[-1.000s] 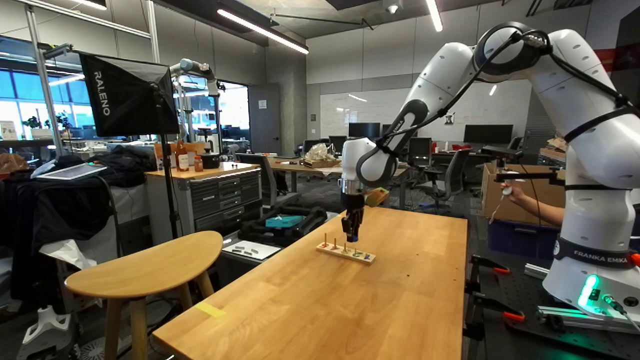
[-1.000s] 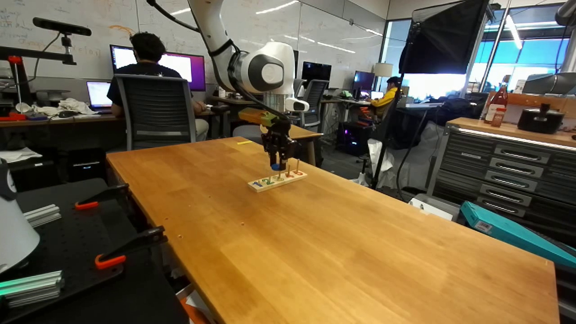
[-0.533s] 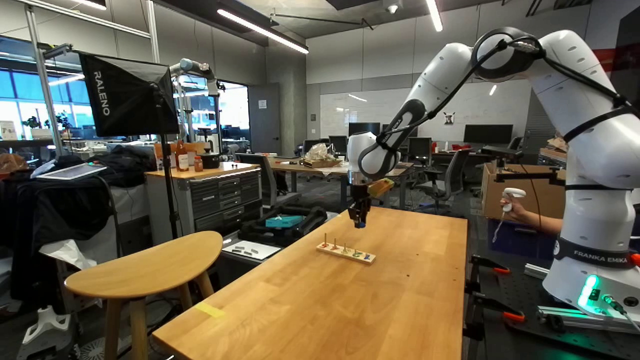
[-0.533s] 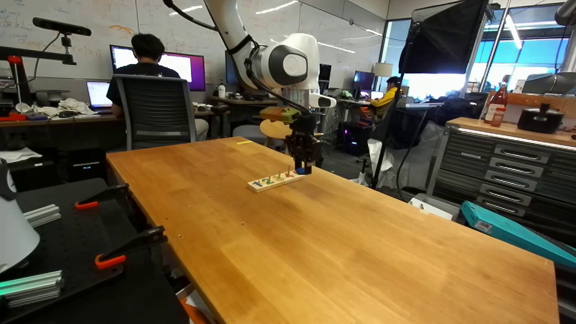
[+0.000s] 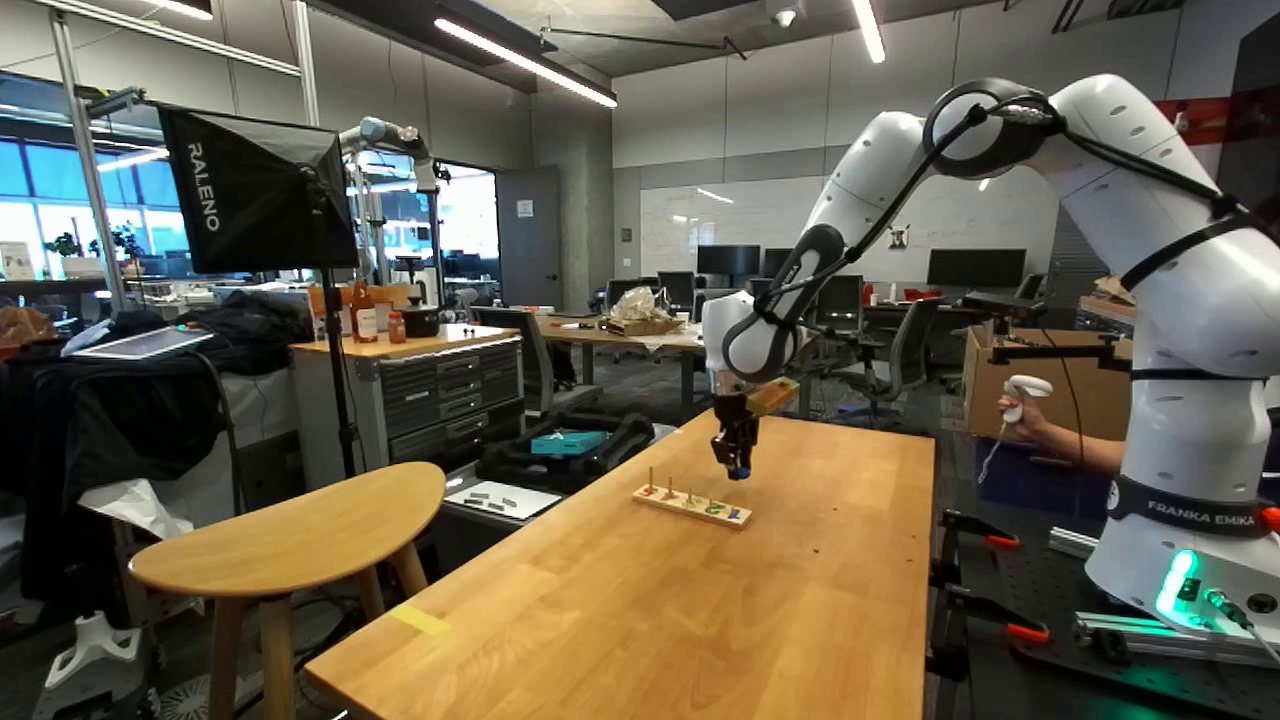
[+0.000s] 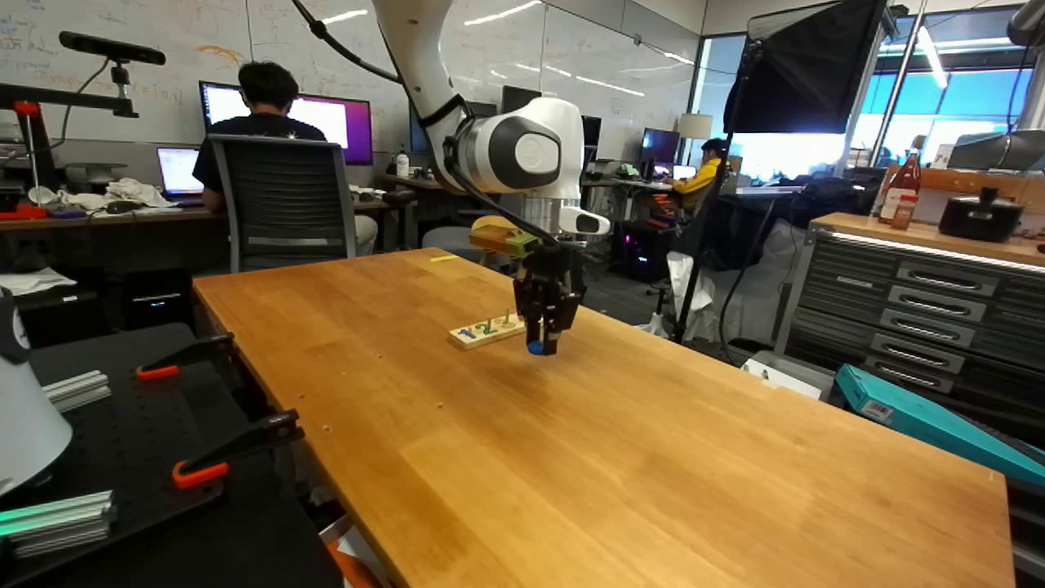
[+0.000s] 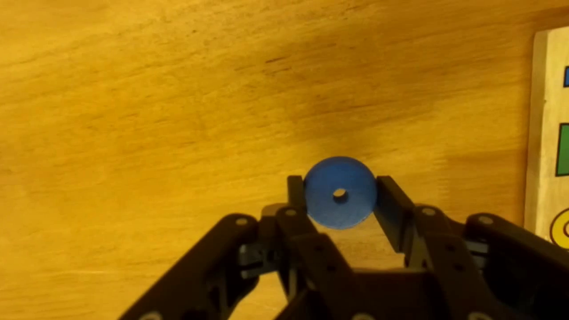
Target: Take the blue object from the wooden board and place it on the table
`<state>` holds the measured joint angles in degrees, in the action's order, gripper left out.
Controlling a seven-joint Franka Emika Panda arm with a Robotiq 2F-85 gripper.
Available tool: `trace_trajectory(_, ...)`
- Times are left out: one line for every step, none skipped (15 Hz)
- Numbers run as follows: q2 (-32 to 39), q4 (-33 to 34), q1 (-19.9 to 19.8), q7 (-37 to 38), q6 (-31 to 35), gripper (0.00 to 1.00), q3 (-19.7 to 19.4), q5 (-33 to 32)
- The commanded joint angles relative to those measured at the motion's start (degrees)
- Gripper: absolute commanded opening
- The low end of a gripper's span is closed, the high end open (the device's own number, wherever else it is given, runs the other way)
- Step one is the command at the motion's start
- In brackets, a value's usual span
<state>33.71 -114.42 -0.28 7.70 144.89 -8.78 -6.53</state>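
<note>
A: Room around the blue disc [image 7: 340, 211]?

B: It's pinched in the gripper [image 7: 341, 192] over the table [image 5: 700, 620]; its top is seen between disc and wooden board [image 6: 496, 336], which is set nearer 1 long edge.

A: Anything hidden?

B: Board's part-covered by the gripper in an exterior view, cut off in the wrist view. Gap under the disc can't be made out. Smooth pale tabletop, whiteboard [image 5: 735, 215] behind.

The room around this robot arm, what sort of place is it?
Probably a robotics lab sharing office space: it has a mounted Franka Emika robot arm, a whiteboard, and a person seated facing a monitor.
</note>
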Motion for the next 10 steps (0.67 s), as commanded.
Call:
trace_trajectory(0.22, 0.94, -0.07, 0.28, -0.77, 0.69, 0.69, 0.27)
trace_trajectory(-1.44, 0.47, 0.22, -0.26, -1.61, 0.76, 1.23, 0.28)
trace_trajectory(-2.88, 0.05, 0.68, -0.56, -2.15, 0.83, 1.54, -0.11)
trace_trajectory(-5.33, -0.92, 1.27, -0.95, -2.78, 0.92, 1.98, -0.57)
trace_trajectory(-7.36, -1.57, 1.75, -1.28, -3.67, 0.99, 2.22, -1.03)
trace_trajectory(-10.32, -2.42, 2.59, -1.71, -5.55, 1.0, 2.43, -1.84)
trace_trajectory(-12.83, -2.91, 2.94, -2.14, -7.4, 1.0, 2.77, -2.14)
trace_trajectory(-15.08, -2.79, 3.11, -2.93, -10.58, 1.0, 3.33, -2.47)
trace_trajectory(-17.66, -2.81, 3.22, -3.67, -13.56, 1.0, 3.85, -2.82)
trace_trajectory(-20.24, -2.68, 3.56, -2.99, -17.14, 1.0, 3.86, -3.5)
